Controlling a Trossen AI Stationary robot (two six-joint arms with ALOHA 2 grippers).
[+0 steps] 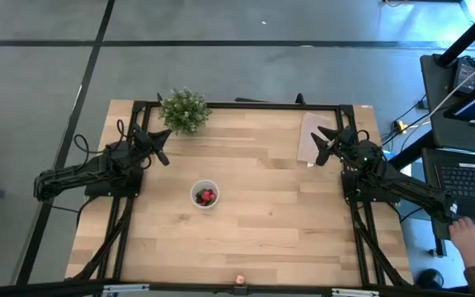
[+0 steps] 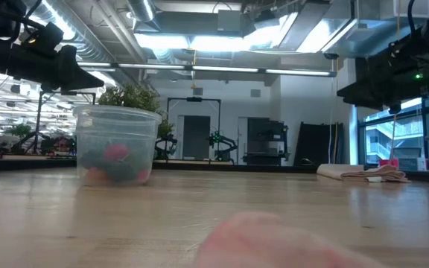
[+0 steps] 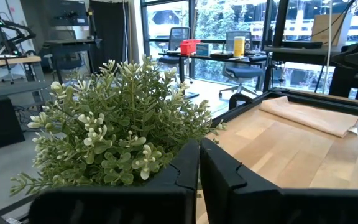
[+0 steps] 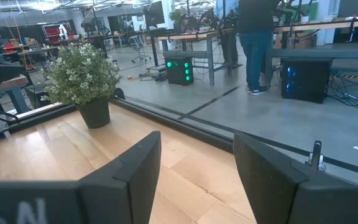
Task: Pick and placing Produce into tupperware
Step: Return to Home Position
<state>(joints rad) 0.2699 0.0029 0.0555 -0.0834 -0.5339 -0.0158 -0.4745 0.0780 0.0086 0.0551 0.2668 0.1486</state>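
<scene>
The small round translucent plastic tupperware [image 1: 204,195] holds red and dark produce [image 1: 208,196]. The left gripper [image 3: 199,149], fingers nearly together and empty, hovers well left of the tupperware. The right gripper [image 4: 197,146], fingers parted and empty, hovers well right of it.

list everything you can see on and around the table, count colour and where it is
container: 1, translucent white, left of the table's middle
fruit: a few, red and dark, inside the container; exact count unclear
plant: 1, green, far left part of the table
sheet: 1, beige, far right part of the table
small pinkish thing: 1, at the table's near edge; cannot tell what it is
table: 1, light wood
laptop: 1, dark, right of the table
hand: 1, a person's, near the laptop
left gripper: 1, dark, shut, raised near the plant
right gripper: 1, dark, open, raised by the sheet
</scene>
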